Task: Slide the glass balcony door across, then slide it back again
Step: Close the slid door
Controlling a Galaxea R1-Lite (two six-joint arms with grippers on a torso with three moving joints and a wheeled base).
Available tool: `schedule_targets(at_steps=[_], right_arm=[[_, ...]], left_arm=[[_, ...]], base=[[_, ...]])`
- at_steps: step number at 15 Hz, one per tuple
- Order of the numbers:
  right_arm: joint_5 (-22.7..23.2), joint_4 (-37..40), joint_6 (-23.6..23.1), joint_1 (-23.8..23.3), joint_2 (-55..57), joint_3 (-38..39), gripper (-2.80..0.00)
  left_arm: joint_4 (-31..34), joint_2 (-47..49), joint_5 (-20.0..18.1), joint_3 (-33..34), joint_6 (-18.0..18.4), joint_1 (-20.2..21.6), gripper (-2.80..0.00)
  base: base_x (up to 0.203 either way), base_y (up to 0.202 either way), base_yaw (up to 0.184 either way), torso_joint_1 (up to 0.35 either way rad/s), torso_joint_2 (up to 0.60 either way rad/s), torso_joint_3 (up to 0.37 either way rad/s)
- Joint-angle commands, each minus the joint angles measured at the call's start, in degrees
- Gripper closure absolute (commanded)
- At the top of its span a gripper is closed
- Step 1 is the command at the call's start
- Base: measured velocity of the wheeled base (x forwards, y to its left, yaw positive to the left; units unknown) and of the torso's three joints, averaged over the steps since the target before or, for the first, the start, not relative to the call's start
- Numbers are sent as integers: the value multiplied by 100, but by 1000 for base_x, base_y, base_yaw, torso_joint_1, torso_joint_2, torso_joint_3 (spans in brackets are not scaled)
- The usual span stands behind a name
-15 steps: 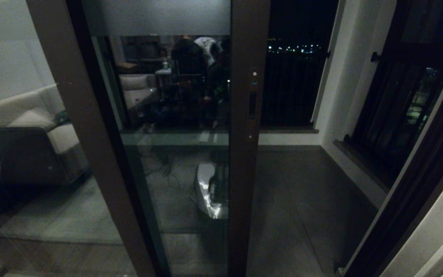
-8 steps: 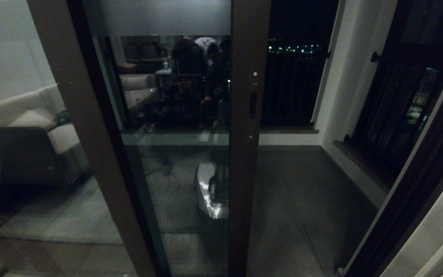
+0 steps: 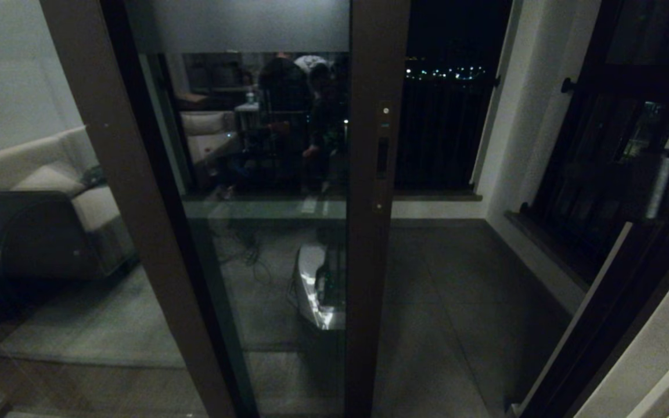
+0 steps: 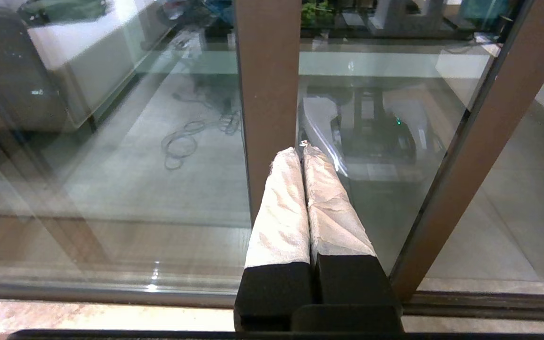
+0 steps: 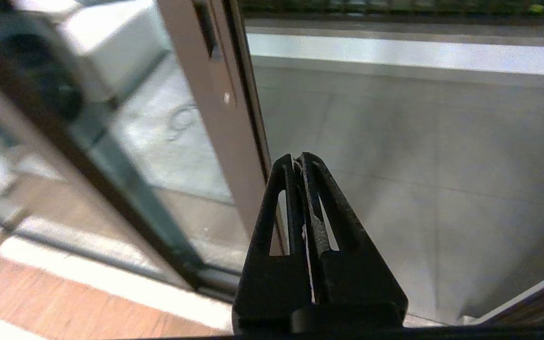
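Observation:
The glass balcony door (image 3: 369, 261) stands in its dark brown frame across the left and middle, with a frosted band (image 3: 236, 26) along the top. Its pull slot (image 3: 381, 157) sits in the right stile, and the gap to the right of it is open. My right gripper (image 5: 298, 158) is shut and empty, well to the right of that stile (image 5: 220, 123). My left gripper (image 4: 300, 148) is shut with its white-wrapped fingers together, close to the glass between two brown stiles. Part of the right arm (image 3: 668, 186) shows at the head view's right edge.
The tiled balcony floor (image 3: 456, 302) lies beyond the opening. A black-framed window with railing bars (image 3: 607, 174) lines the right wall, and a dark door jamb (image 3: 613, 325) slants beside it. The plain glass pane (image 3: 50, 232) stands on the left. The floor track (image 4: 489, 302) runs under the door.
A dark part of my right arm has come into the head view at the right edge. The door has not moved.

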Motion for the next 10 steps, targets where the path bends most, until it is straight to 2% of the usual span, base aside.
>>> schedule_targets(at_steps=[1,6,9,10], right_arm=[[-715,-9,36,468,1311,-747,0],[-1322,14,54,861,2249,-1611,0],[-1441,321,39,1055,2704,-2226,0],[-1437,500,31,1075,2790,-2385,-280]], left_arm=[[1,-1,8,0,-1,0,0],[1,-1,8,0,-1,0,0],[1,-1,5,0,-1,0,0],[1,-1,6,0,-1,0,0]], base=[[0,0,0,0,0,0],[0,0,0,0,0,0],[0,0,0,0,0,0],[0,0,0,0,0,0]])
